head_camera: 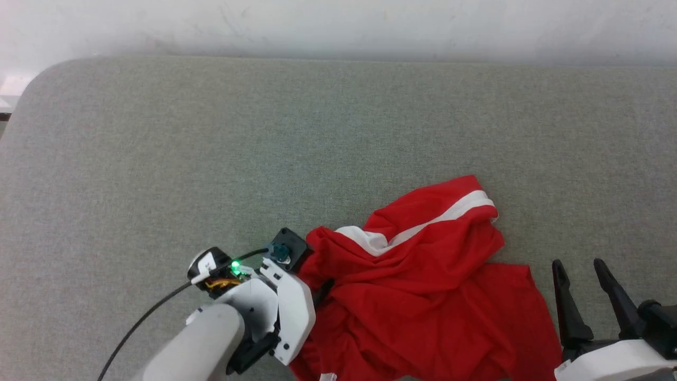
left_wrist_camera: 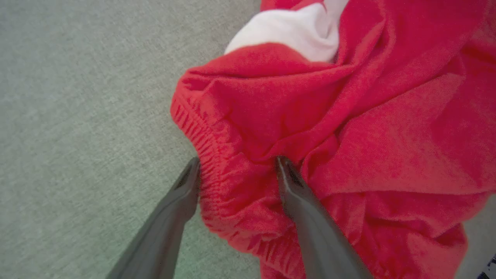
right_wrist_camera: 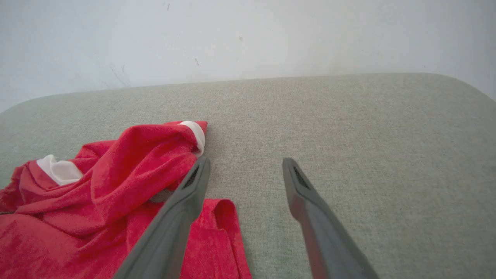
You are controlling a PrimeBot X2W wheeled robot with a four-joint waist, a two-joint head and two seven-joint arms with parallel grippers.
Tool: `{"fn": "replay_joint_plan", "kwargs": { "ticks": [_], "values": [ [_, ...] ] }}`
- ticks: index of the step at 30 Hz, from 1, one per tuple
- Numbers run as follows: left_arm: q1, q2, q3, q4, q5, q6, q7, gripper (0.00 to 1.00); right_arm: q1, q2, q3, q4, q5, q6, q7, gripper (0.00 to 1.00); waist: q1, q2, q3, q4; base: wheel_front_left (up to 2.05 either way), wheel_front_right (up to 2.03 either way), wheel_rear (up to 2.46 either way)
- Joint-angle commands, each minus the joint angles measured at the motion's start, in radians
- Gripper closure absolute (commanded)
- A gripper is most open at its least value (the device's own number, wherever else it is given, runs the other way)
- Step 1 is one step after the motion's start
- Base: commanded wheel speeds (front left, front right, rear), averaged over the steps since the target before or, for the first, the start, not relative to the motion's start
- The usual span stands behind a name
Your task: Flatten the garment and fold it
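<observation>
Shorts [head_camera: 423, 296] lie crumpled on the grey table [head_camera: 211, 132], close to its near edge and right of the middle in the head view. The red cloth is bunched in loose folds, and one leg with a white stripe [head_camera: 455, 211] is thrown out away from the robot.

The left gripper [left_wrist_camera: 237, 164] is at the heap's left edge with its fingers apart, astride the gathered waistband [left_wrist_camera: 201, 143]. One finger lies against the outside of the band over bare table, and the other presses into a red fold. Cloth sits between them, but they are not closed on it.

The right gripper [head_camera: 577, 264] is at the lower right, just beside the shorts' right edge, with its fingers spread wide and nothing between them. In its wrist view one finger crosses in front of the red hem and the other is over bare table; whether it touches the cloth I cannot tell.

A pale wall [head_camera: 338, 26] stands behind the table
</observation>
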Motion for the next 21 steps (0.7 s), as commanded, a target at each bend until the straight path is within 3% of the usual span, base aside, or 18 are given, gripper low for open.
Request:
{"fn": "replay_joint_plan", "kwargs": {
  "ticks": [1,2,3,11,16,17,19,20,21],
  "values": [
    [-0.025,0.007,-0.008,0.009,-0.009,-0.006,0.001,0.39,-0.017,0.001,0.0,-0.006,-0.007,-0.001,0.004,0.0,-0.0001,0.0,0.001,0.0,0.0,0.0,0.0],
    [-0.038,0.012,-0.015,0.015,-0.017,-0.006,-0.011,0.88,-0.018,0.001,-0.002,-0.009,-0.008,-0.001,0.006,0.0,-0.0001,0.0,0.002,-0.001,0.0,0.0,0.0],
    [-0.05,0.015,-0.012,0.023,-0.019,-0.006,-0.029,1.0,-0.018,0.001,-0.003,-0.012,-0.009,-0.001,0.007,0.0,-0.0001,0.0,0.003,-0.001,0.0,0.0,0.0],
    [-0.16,0.007,0.116,0.091,0.042,0.147,-0.261,1.0,-0.033,0.001,-0.006,-0.035,-0.012,-0.001,0.014,0.0,-0.0001,0.0,0.044,-0.009,0.0,0.0,0.0],
    [-0.202,0.016,0.152,0.148,0.04,0.165,-0.314,1.0,-0.049,0.001,-0.013,-0.036,-0.019,-0.001,0.015,0.0,-0.0001,0.0,0.067,-0.012,0.0,0.0,0.0],
    [-0.208,0.019,0.155,0.165,0.039,0.164,-0.322,0.91,-0.053,0.001,-0.013,-0.036,-0.021,-0.001,0.016,0.0,-0.0001,0.0,0.073,-0.015,0.0,0.0,0.0],
    [-0.214,0.02,0.158,0.199,0.035,0.162,-0.33,0.15,-0.063,0.001,-0.01,-0.035,-0.024,-0.001,0.017,0.0,-0.0001,0.0,0.083,-0.018,0.0,0.0,0.0],
    [-0.215,0.017,0.159,0.212,0.032,0.16,-0.337,0.0,-0.067,0.001,-0.009,-0.034,-0.025,-0.001,0.017,0.0,-0.0001,0.0,0.086,-0.018,0.0,0.0,0.0],
    [-0.214,0.013,0.159,0.224,0.027,0.157,-0.345,0.0,-0.07,0.001,-0.009,-0.032,-0.025,-0.001,0.019,0.0,-0.0001,0.0,0.09,-0.018,0.0,0.0,0.0]
  ]
}}
